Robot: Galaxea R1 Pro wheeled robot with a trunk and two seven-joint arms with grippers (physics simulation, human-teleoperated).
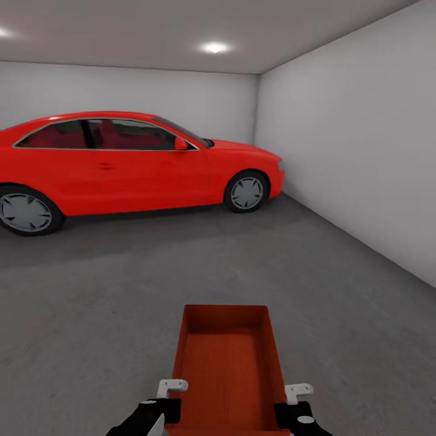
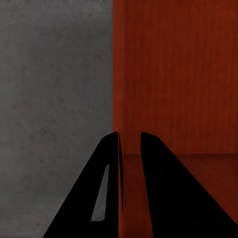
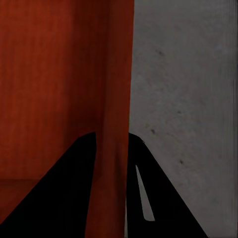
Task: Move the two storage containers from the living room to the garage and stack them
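Already inside the garage, the robot carries one orange-red storage container [image 1: 227,369] at bottom centre of the head view, above the dark concrete floor [image 1: 91,315]. Left gripper [image 2: 130,148] and right gripper [image 3: 111,148] each pinch a long side wall near its close end, equally placed. Its long axis points straight ahead, toward the red car [image 1: 133,163] at upper left.

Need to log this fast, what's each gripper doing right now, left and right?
Left gripper: shut on the left wall of the storage container.
Right gripper: shut on the same container's right wall.
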